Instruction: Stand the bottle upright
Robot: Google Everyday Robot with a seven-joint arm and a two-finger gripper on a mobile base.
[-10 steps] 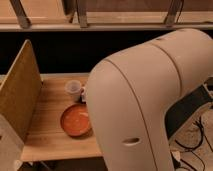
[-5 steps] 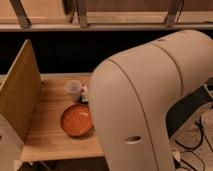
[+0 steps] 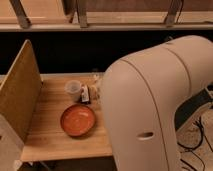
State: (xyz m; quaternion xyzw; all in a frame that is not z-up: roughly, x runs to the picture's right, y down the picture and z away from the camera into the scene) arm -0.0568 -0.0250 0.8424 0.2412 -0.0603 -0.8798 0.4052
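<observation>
The arm's large white cover point(image 3: 155, 100) fills the right half of the camera view and hides my gripper, which is shut. On the wooden table point(image 3: 55, 135), just right of a small dark-labelled box point(image 3: 85, 93), a pale sliver of the bottle point(image 3: 95, 90) shows at the cover's edge. The rest of the bottle is hidden behind the arm, so how it lies cannot be told.
An orange bowl point(image 3: 78, 120) sits mid-table, with a translucent white cup point(image 3: 73, 89) behind it. A tall wooden board point(image 3: 19, 95) walls the table's left side. A dark ledge with railings point(image 3: 100, 25) runs behind. Cables point(image 3: 197, 145) lie on the floor at right.
The arm's white cover has drifted a little to the right in the view. The bowl, cup and box stay where they were on the table.
</observation>
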